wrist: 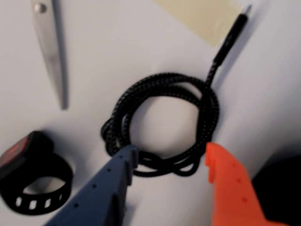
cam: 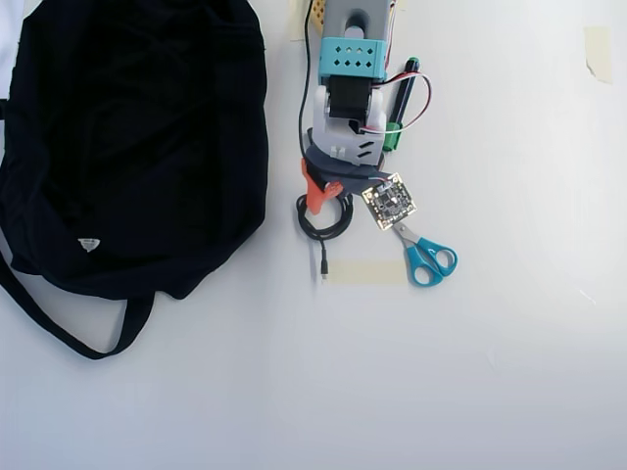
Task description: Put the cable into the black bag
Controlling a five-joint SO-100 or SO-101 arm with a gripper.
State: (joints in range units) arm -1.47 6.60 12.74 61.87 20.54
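Wrist view: end effector (wrist: 171, 162) hangs spread over the cable (wrist: 162, 125); closing along the coil's near strands may not secure every loop for the black bag (cam: 127, 137).

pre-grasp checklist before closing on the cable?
1. Gripper open: ok, fingers spread to either side of the coil's near edge.
2. Cable between the fingers: ok in the wrist view.
3. Coil still wound: ok, plug end lies loose toward the tape strip.
4. Neighbours clear: ok, scissors and black band lie apart.
5. Fingers low enough to pinch: cannot tell.
6. Black bag mouth open: cannot tell.
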